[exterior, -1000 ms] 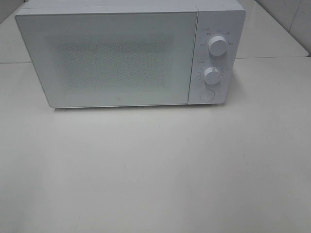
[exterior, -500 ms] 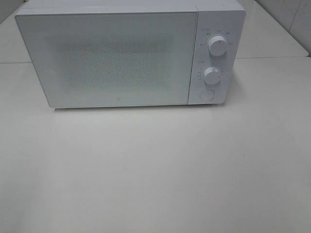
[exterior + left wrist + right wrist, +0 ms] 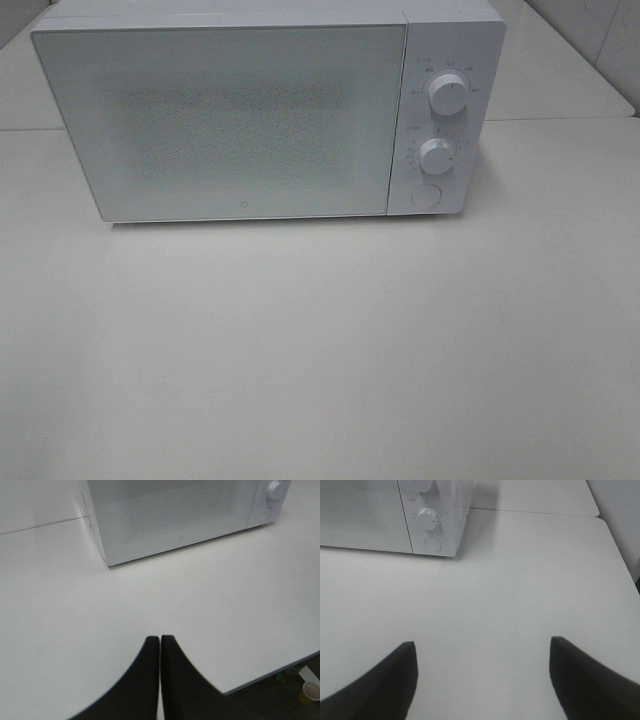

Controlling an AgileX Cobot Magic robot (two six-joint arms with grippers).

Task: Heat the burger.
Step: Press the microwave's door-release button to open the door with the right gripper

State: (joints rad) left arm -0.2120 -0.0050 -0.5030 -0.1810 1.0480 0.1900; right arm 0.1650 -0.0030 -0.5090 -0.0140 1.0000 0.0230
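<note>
The burger is out of view in every frame. A white microwave (image 3: 260, 110) stands at the back of the white table (image 3: 330, 350) with its door closed; it also shows as the microwave (image 3: 175, 515) and the microwave (image 3: 395, 515) in the wrist views. My left gripper (image 3: 160, 639) is shut, its two black fingers pressed together with nothing between them, hovering over bare table in front of the microwave's left corner. My right gripper (image 3: 482, 645) is open wide, empty, over bare table in front of the control panel. Neither arm shows in the high view.
The microwave's panel carries an upper knob (image 3: 447, 95), a lower knob (image 3: 438, 156) and a round button (image 3: 425, 197). The table's front edge (image 3: 270, 672) lies close to the left gripper; a cup (image 3: 312, 691) sits on the floor below.
</note>
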